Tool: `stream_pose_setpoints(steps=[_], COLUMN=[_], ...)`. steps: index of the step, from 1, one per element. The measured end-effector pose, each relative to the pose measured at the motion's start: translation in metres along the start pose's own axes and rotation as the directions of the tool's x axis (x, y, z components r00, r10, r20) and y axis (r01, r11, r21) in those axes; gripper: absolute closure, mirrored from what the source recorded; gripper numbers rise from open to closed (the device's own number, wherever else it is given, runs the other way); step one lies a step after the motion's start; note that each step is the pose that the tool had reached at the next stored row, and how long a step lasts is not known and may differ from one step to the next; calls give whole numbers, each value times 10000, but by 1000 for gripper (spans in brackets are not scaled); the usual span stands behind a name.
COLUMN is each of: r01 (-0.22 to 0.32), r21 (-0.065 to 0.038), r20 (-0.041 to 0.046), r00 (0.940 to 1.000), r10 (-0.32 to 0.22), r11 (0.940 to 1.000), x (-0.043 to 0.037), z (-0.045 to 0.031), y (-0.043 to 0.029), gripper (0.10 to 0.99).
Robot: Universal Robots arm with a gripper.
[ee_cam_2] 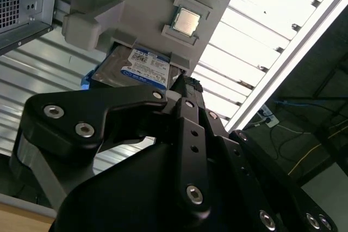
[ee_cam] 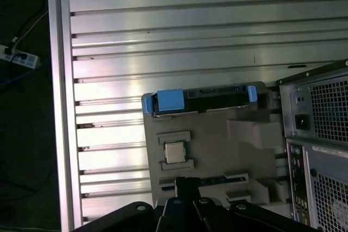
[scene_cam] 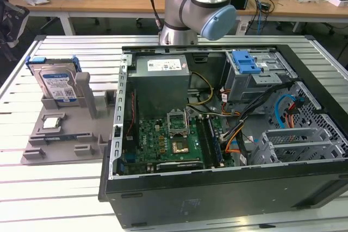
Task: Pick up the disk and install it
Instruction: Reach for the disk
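Slatted table (scene_cam: 54, 188), disk (scene_cam: 57, 86) standing in grey holder (scene_cam: 60, 140) near table edge, gripper (ee_cam_2: 187, 82) shut on nothing.

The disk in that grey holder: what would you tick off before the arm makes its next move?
1. The disk stands slotted in the grey holder, nothing on it: ok.
2. The processor chip lies apart from the disk: ok.
3. The gripper has hold of the disk: not ok, they are apart in both wrist views.
4. The computer case lies open: ok.
5. The bay under the blue latch is empty: cannot tell.
6. The cables lie clear of that bay: cannot tell.
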State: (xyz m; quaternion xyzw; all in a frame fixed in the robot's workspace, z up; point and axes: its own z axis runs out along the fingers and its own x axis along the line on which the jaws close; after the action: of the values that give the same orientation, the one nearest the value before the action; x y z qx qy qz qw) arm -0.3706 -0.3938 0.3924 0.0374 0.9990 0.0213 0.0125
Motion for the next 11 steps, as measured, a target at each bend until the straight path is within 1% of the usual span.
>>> stream_pose_setpoints(steps=[11], r01=[0], r21=[15], r20=[0], r00=[10000], r10=[0], r11=[10000], x=[117], z=[9], y=[93], gripper=[980])
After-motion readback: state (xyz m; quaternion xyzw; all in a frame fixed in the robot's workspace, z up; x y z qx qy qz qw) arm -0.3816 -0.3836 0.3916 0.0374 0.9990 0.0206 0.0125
